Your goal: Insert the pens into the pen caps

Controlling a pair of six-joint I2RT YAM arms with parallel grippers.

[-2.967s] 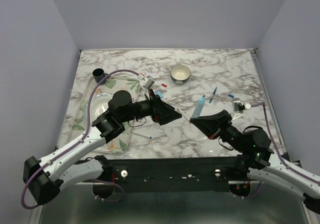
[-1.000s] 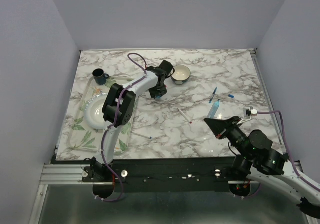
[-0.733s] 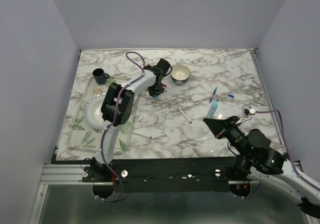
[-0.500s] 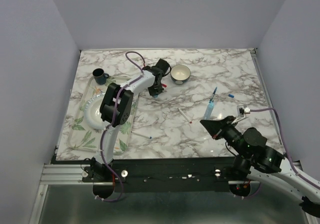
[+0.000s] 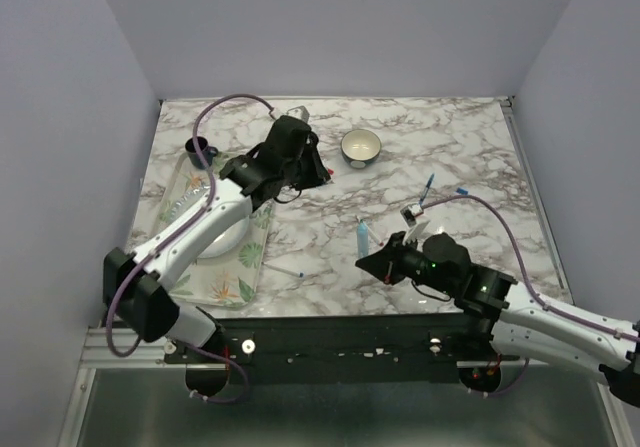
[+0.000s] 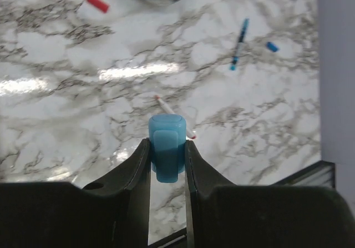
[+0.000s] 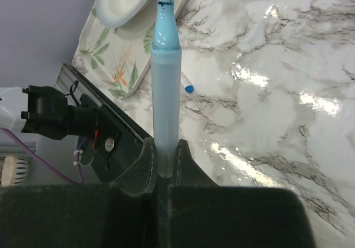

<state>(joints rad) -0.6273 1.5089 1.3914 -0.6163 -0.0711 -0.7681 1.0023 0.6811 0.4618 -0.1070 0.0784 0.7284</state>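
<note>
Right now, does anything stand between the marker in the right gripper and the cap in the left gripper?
Nothing visible does. The marker in the right gripper and the light blue cap in the left gripper have only marble table between them, seen from above.

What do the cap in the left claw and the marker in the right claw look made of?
Light blue cap: looks like smooth opaque plastic, matte sheen, with a moulded clip. Pale blue marker: probably frosted, slightly translucent plastic barrel, glossier cone, darker felt-like tip.
</note>
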